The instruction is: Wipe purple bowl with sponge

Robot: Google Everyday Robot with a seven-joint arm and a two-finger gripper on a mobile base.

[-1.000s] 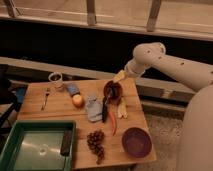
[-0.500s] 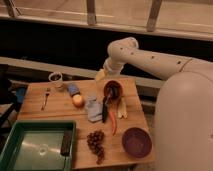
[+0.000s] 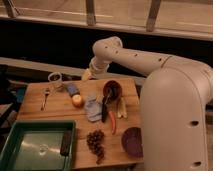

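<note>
Far left, front: a green tray [image 3: 35, 124] sits on the wood desk [image 3: 32, 109], w/ a dark flat thing [image 3: 66, 142] lying at its right side. Behind the tray a fork [image 3: 45, 96] lies on the desk. A small cup [image 3: 55, 80] stands near the back edge.

Next is the sponge [image 3: 72, 89]. It's blue, lies flat on the desk just behind an apple [image 3: 77, 100], and looks to touch it. The claw [image 3: 87, 75] hangs in the air over the back of the desk, just right of & behind the sponge, not touching it. It's wide open w/ nothing in it.

Right of the apple lies a grey-blue cloth [image 3: 92, 108]. In front of that, near the front edge, is a bunch of grapes [image 3: 95, 142]. Mid desk, at the back, is a red-brown bowl [image 3: 114, 89] w/ a dark tool [image 3: 105, 109] leaning out toward the front. A red pepper [image 3: 113, 123] lies by the tool's end. Sth pale yellow [image 3: 121, 107] lies beside it, can't tell what.

The purple bowl [image 3: 131, 142] sits at the front right corner of the desk, right way up, well apart from the sponge & claw. The big white arm [image 3: 135, 57] comes in from the right. Its fat body [image 3: 175, 120] hides the bowl's right edge.
</note>
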